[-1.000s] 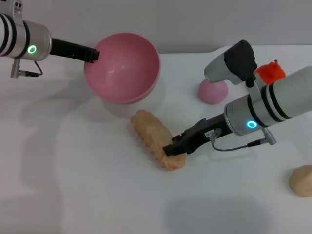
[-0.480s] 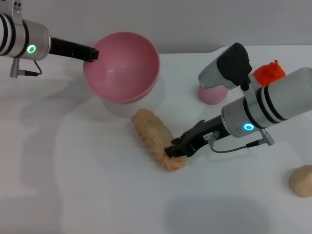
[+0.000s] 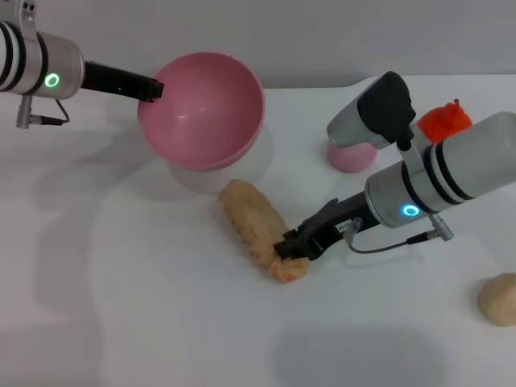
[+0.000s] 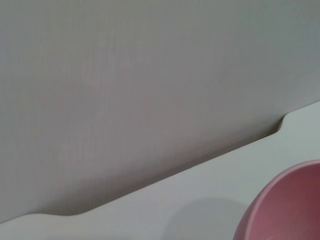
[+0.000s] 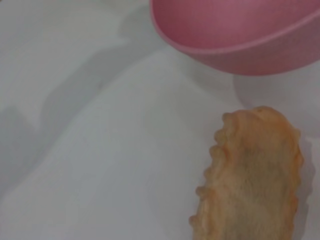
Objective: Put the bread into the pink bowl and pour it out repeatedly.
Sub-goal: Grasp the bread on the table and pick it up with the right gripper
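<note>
Two arms are at work, and the job looks to be at the start of a round, because the bread is not in the bowl yet. On the left, the left tool (image 3: pixel 151 89) is shut on the rim of the pink bowl (image 3: pixel 201 109) and holds it up off the tabletop (image 3: pixel 121 306), tipped so its open side faces the middle of the tabletop. The bowl has nothing in it. In the left wrist view only a bit of the bowl's rim shows, with the tabletop edge and a plain wall behind. Just below the bowl, in the middle, the bread (image 3: pixel 260 228) lies flat on the tabletop with its pale tan side up and its bumpy edge showing. The right wrist view shows it close up, with the bowl just past its far end. The right tool (image 3: pixel 290 247) is down at the near end of the bread and touches it, with its fingers on both sides of that end, so I think it is closed on the bread or nearly so. I think what is left is to lift the bread, drop it in the bowl, then tip it out again. Farther right sit a small pink ball (image 3: pixel 351 156), an orange toy (image 3: pixel 445 119) and a beige lump (image 3: pixel 497 297), well apart from the bread.
</note>
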